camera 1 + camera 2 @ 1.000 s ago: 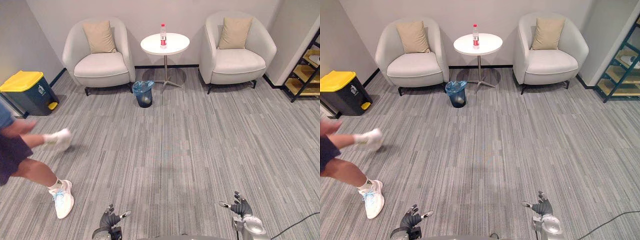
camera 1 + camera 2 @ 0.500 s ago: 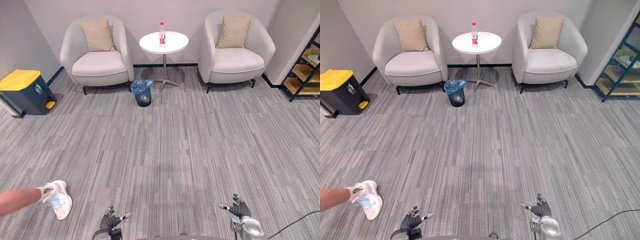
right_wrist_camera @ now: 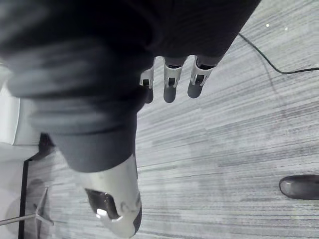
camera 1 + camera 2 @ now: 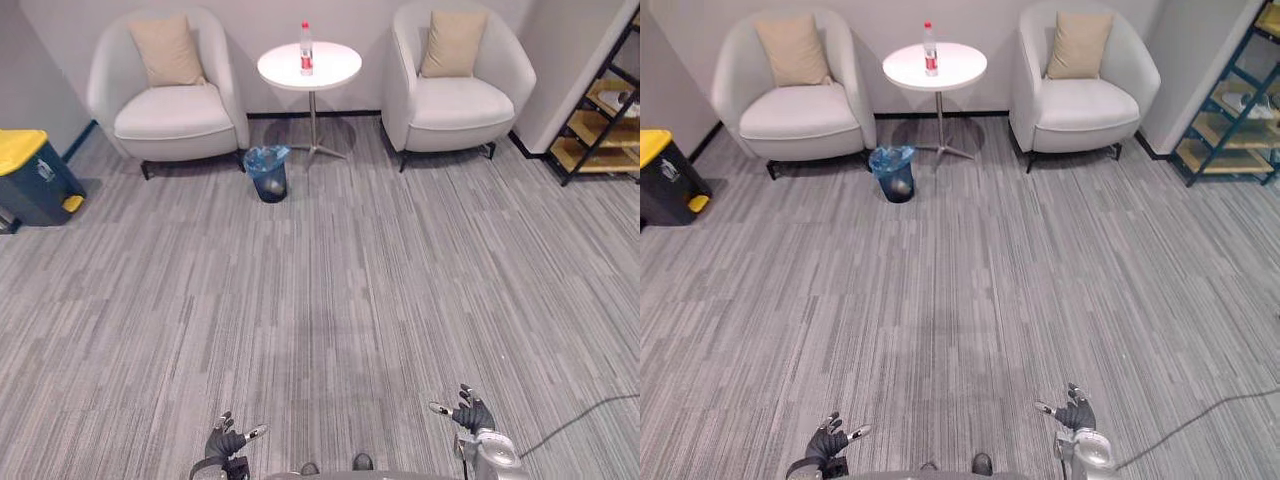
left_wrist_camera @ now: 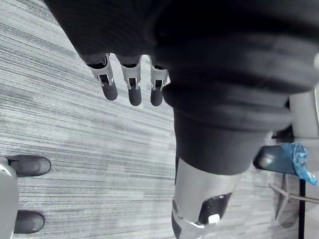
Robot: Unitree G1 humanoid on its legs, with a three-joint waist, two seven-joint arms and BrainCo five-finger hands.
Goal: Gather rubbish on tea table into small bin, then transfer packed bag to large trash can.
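The left hand [image 4: 228, 442] and the right hand [image 4: 470, 415] are hanging low over the grey floor [image 4: 330, 280], fingers loosely apart, holding nothing. Far ahead, a bottle [image 4: 306, 48] is standing on the round table [image 4: 335, 68]. The blue-lined small bin [image 4: 267, 175] is sitting beside its foot, and the large trash can [image 4: 30, 178] is standing well apart on the left.

Floor: carpet [image 4: 320, 300] lies open all the way to the tabletop [image 4: 336, 66].
Tabletop sides: left armchair [image 4: 165, 110] and right armchair [image 4: 455, 90] flank it, leaving the front free.
Tabletop surface: one upright bottle [image 4: 306, 49] near the middle.
Small bin [image 4: 267, 174]: on the floor, front-left of the table's stem.
Large trash can [image 4: 30, 178]: far left, well apart.
Shelf [image 4: 600, 110]: far right.
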